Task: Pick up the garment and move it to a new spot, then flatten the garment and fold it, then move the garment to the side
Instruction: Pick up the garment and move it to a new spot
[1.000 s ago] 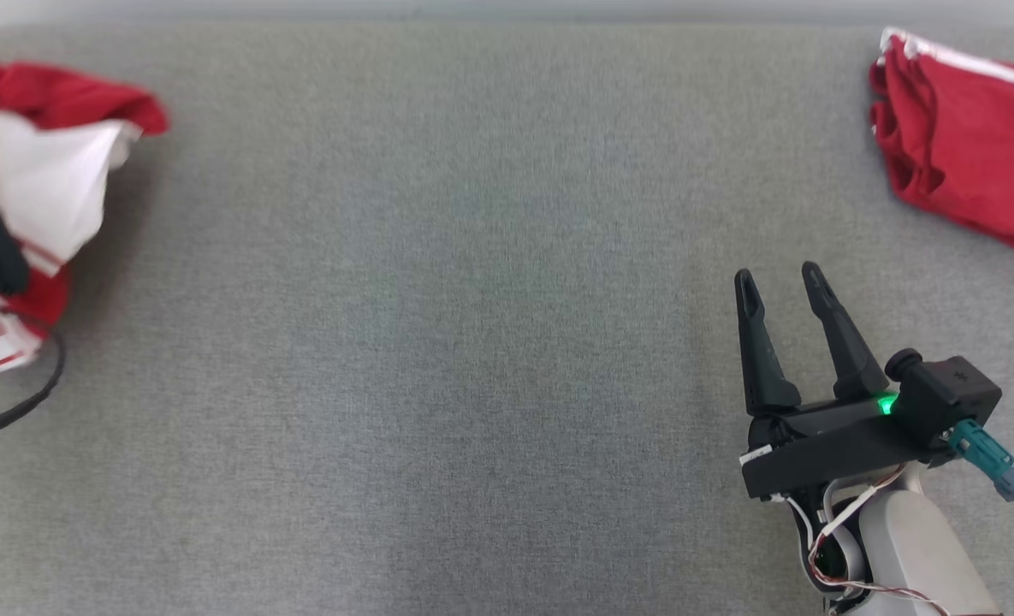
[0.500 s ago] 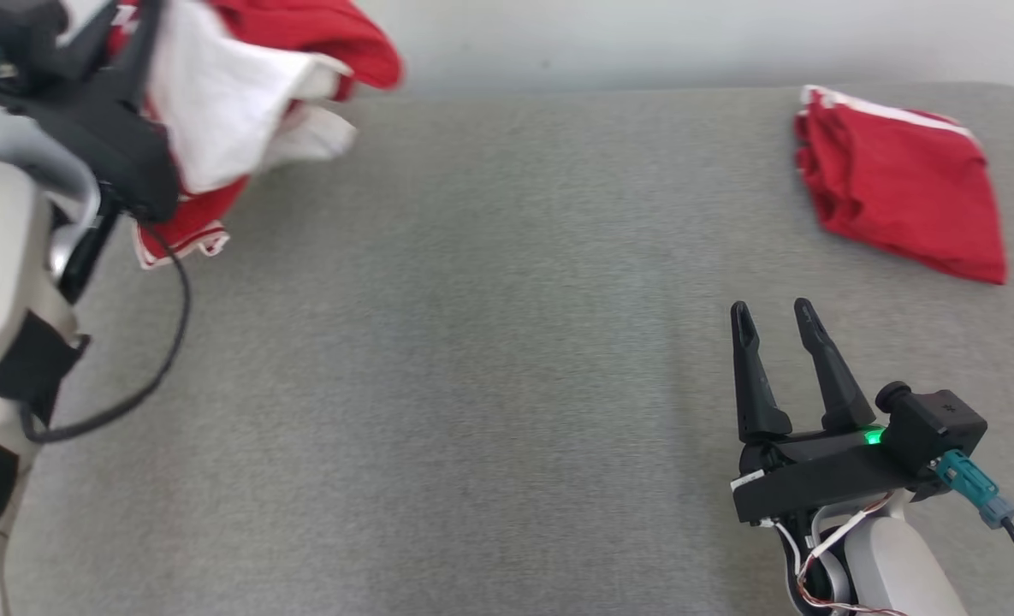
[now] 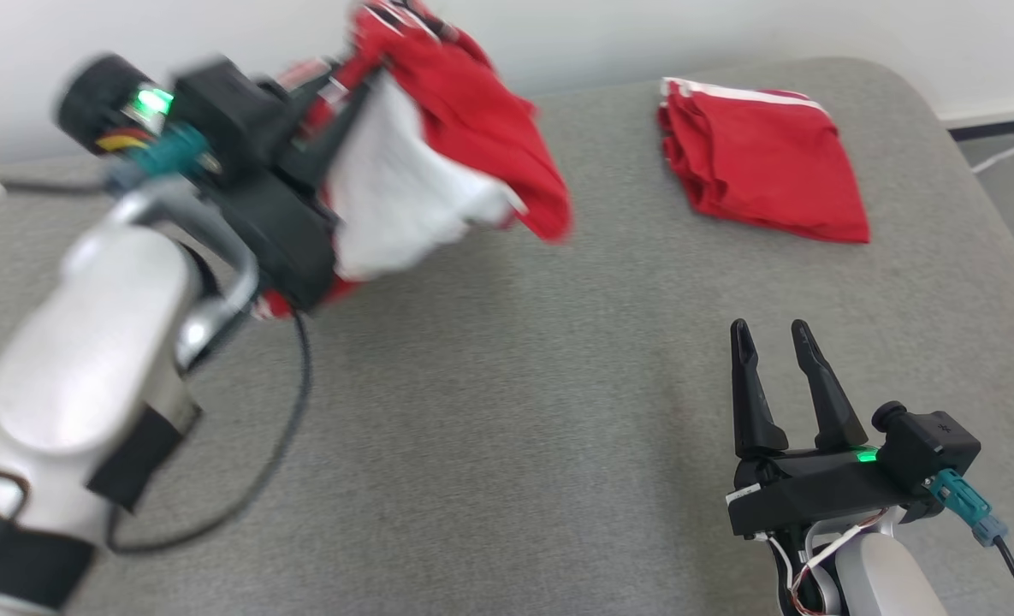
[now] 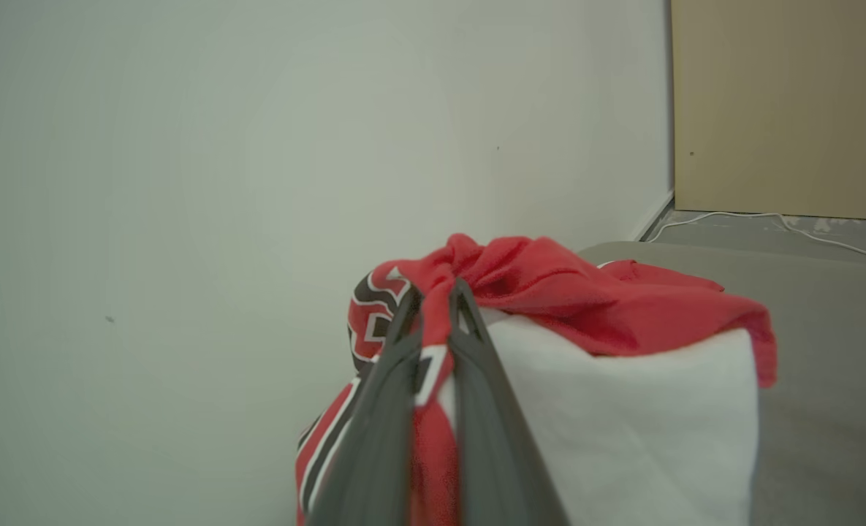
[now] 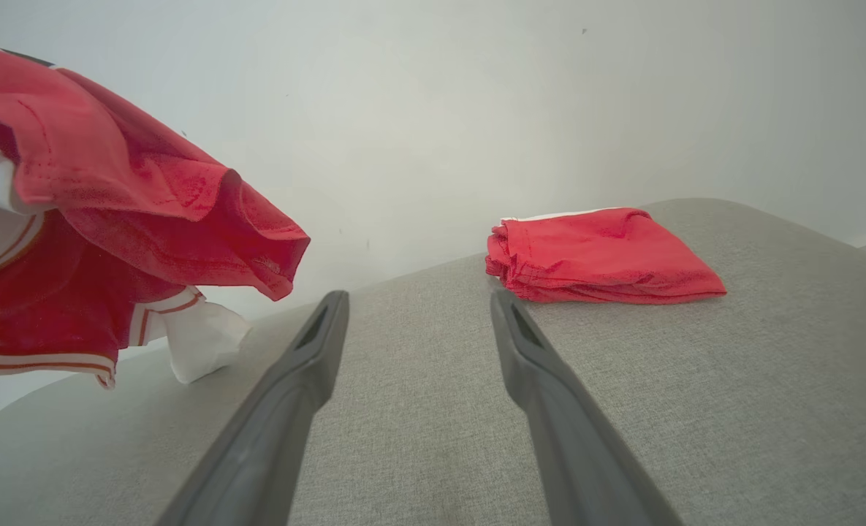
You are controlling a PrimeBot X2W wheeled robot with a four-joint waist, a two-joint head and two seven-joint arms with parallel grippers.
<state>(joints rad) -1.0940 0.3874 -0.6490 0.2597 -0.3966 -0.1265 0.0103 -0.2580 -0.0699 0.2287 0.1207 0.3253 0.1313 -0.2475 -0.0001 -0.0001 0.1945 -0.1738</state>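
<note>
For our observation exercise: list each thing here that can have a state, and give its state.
Left pincer: shut on the red-and-white garment.
Red-and-white garment: bunched, hanging from the left pincer.
Right pincer: open, empty.
Red garment: folded, lying on the table.

Soft, bright light is falling evenly on everything. My left gripper and the garment are looking smeary in the head view. A faint shadow is lying under them on the table.
</note>
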